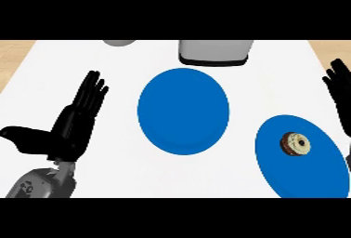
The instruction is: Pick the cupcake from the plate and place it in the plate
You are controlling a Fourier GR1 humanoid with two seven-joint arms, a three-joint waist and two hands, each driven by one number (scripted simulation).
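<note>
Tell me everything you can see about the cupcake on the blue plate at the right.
The small round cupcake has a dark brown rim and pale cream top with faint specks. It appears tipped, its top facing the camera. It rests on the upper middle of the right-hand blue oval plate. Neither hand touches it.

Desk (61, 60) layout: centre plate (183, 111) ahead of me; second plate (302, 158) to its right, nearer me, cupcake (297, 143) on it. Behind centre plate, a box-like appliance (214, 52); left of that, a rounded obj. (120, 42) at far edge.
</note>
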